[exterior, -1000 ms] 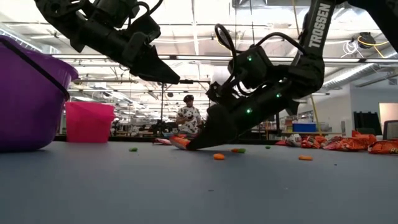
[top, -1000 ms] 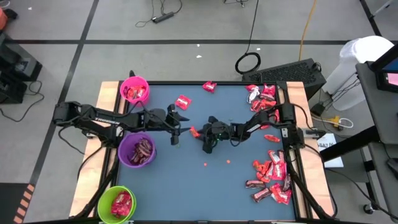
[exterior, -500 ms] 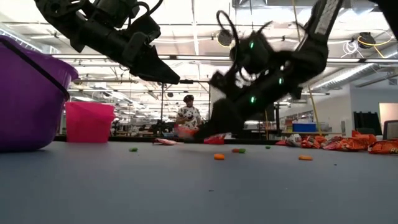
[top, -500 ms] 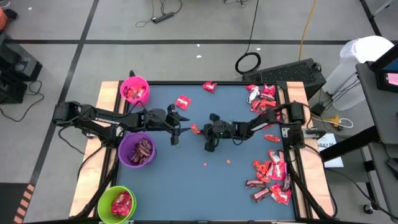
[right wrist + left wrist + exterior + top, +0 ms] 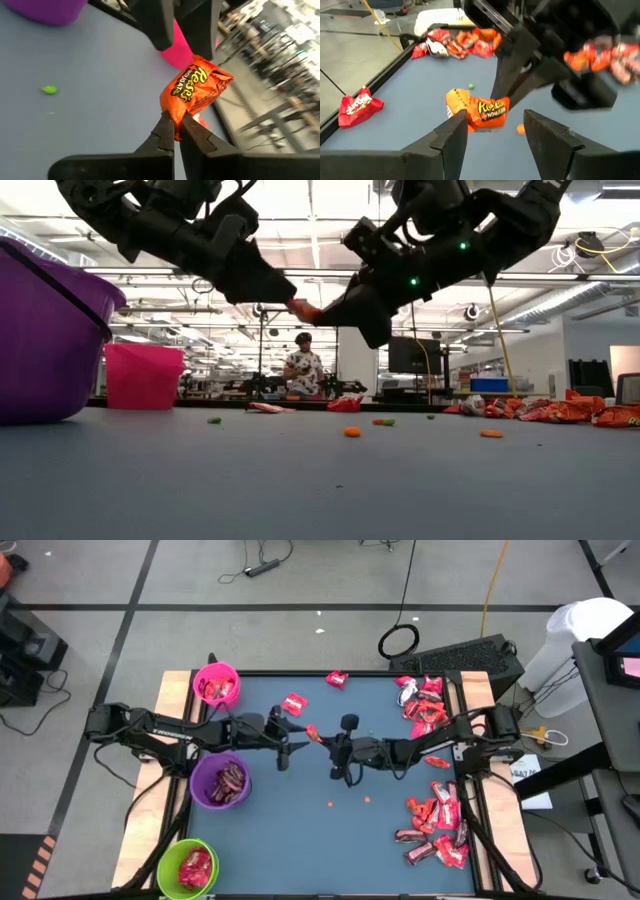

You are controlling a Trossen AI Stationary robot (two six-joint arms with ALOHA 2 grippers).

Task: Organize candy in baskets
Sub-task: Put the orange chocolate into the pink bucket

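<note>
My right gripper (image 5: 175, 131) is shut on an orange candy packet (image 5: 196, 89) and holds it in the air over the middle of the table (image 5: 312, 733). My left gripper (image 5: 495, 127) stands open at the same height, coming from the table's left. The packet (image 5: 480, 111) hangs just at its fingertips. The pink basket (image 5: 216, 683), the purple basket (image 5: 220, 781) and the green basket (image 5: 187, 868) stand along the left edge, each with candy in it. My right gripper pinches the packet by one end of its wrapper (image 5: 172, 117) between its two fingertips. The fingers come nearly level from the table's right. The packet sticks out beyond them toward my left gripper, lifted clear of the table. My left gripper: one finger (image 5: 454, 131) overlaps the packet in its wrist view; whether it touches, I cannot tell.
Heaps of wrapped candy lie along the right edge (image 5: 435, 820) and at the far right corner (image 5: 420, 700). Two loose pieces lie near the far edge (image 5: 293, 703) (image 5: 336, 679). Tiny orange and green specks (image 5: 351, 431) dot the mat. A person stands in the room behind.
My right gripper has risen from the table with the orange packet, rolled its wrist and carried the packet up to my left gripper's fingertips. The packet, which lay on the mat, now hangs clear of it.
</note>
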